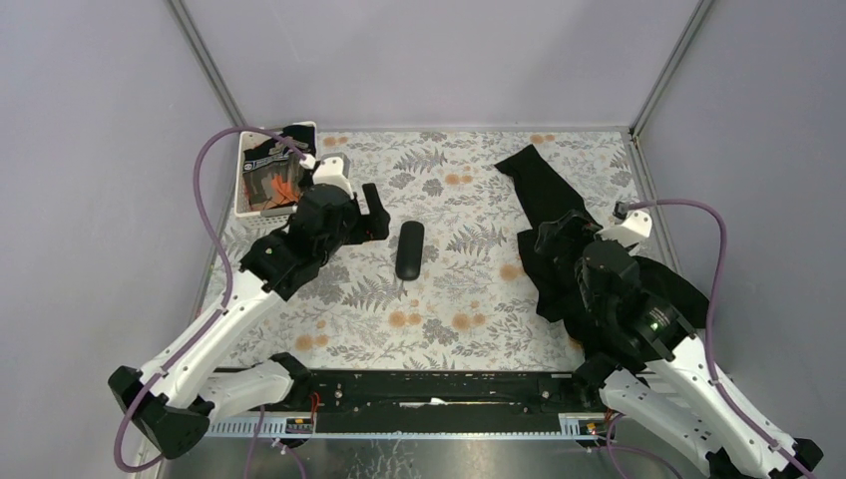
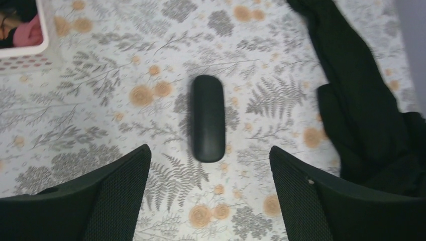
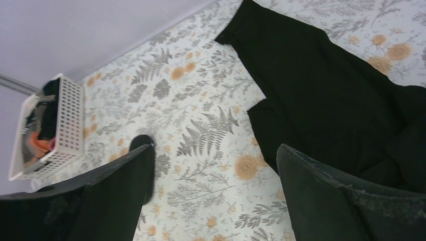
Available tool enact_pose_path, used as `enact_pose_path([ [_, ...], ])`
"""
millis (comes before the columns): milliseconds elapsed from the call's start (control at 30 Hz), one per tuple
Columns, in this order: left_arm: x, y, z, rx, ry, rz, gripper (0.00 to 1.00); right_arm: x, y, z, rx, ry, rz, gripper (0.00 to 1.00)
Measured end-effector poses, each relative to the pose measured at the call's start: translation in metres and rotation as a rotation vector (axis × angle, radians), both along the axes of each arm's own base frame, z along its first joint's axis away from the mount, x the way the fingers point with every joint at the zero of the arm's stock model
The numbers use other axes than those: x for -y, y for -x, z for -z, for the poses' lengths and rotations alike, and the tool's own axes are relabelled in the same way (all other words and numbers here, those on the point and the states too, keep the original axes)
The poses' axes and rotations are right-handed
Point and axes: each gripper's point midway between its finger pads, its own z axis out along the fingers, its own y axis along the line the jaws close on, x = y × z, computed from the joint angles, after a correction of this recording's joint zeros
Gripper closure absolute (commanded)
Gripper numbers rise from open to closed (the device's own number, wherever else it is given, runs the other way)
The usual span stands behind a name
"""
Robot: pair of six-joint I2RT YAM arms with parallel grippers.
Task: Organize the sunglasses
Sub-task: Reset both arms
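Note:
No sunglasses show in any view. A closed black oblong glasses case (image 1: 409, 249) lies on the floral table, near the middle. It also shows in the left wrist view (image 2: 208, 118), and its end peeks out behind the left finger in the right wrist view (image 3: 141, 142). My left gripper (image 1: 377, 213) is open and empty, just left of the case; in its wrist view (image 2: 210, 150) the case lies ahead, centred between the jaws. My right gripper (image 1: 547, 261) is open and empty (image 3: 216, 148), at the left edge of a black cloth (image 1: 544, 190).
A white perforated basket (image 1: 242, 185) holding dark and orange items stands at the back left, also seen in both wrist views (image 2: 30, 52) (image 3: 70, 115). The black cloth (image 2: 351, 75) (image 3: 311, 85) sprawls over the right side. Grey walls enclose the table.

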Motion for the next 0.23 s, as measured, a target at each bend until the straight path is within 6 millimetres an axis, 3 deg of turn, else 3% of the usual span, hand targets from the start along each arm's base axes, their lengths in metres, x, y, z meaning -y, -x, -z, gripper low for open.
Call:
enact_pose_path([
  [133, -0.010, 0.001, 0.025, -0.043, -0.051, -0.040, 0.08, 0.003, -0.001, 0.022, -0.044, 0.039, 0.020, 0.00],
  [233, -0.013, 0.003, 0.028, -0.041, -0.059, -0.049, 0.06, 0.002, -0.003, 0.027, -0.061, 0.055, 0.024, 0.00],
])
